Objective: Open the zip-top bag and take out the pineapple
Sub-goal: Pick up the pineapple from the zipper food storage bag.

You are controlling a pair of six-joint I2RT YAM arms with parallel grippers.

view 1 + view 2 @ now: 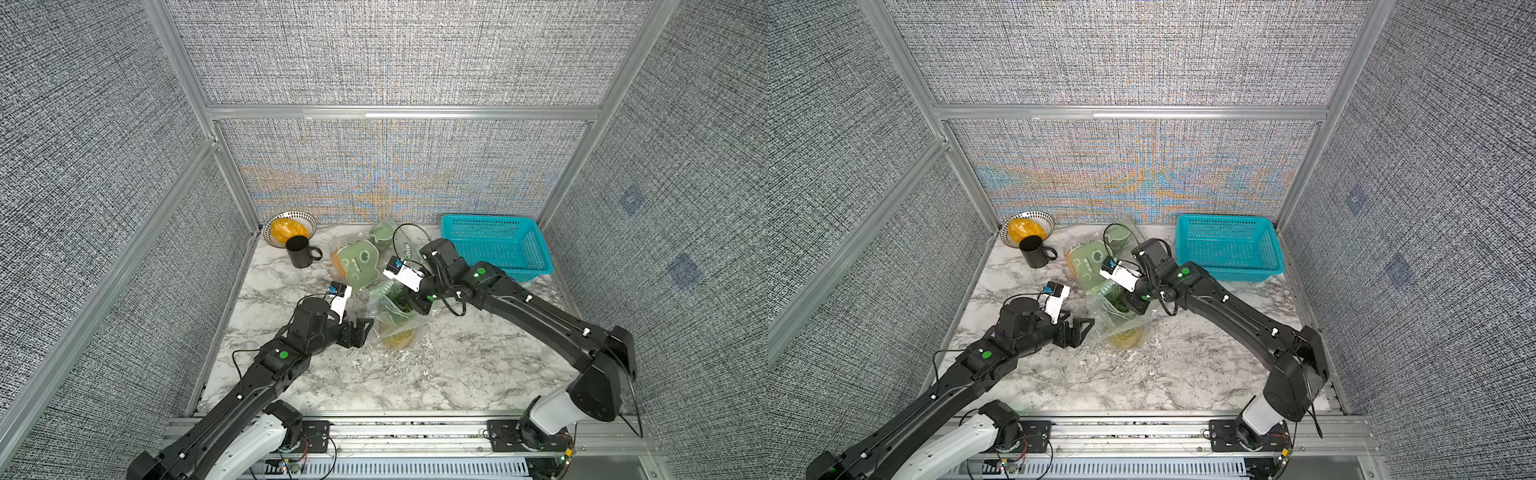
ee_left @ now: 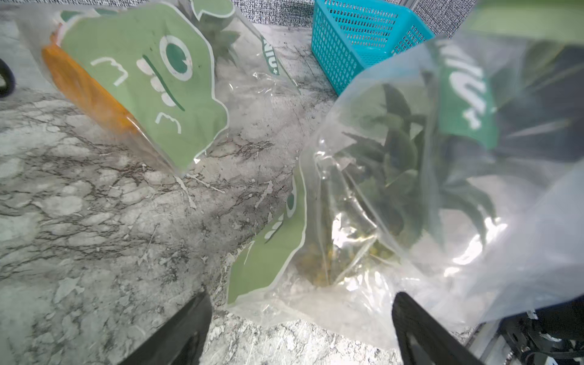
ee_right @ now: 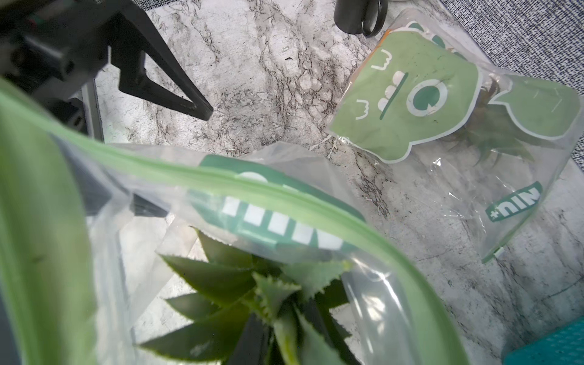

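Two bags sit on the tabletop (image 1: 415,374). Near its middle, your left gripper (image 1: 358,331) hangs released just beside the nearer zip-top bag (image 1: 395,320), whose pineapple (image 3: 218,278) is inside; your right gripper (image 1: 405,307) reaches into its open mouth, clenched on the leafy crown. Beyond lies the second bag (image 1: 357,266), then a mug (image 1: 299,253), a bowl (image 1: 309,224) in the far left corner and a basket (image 1: 490,232) in the far right.
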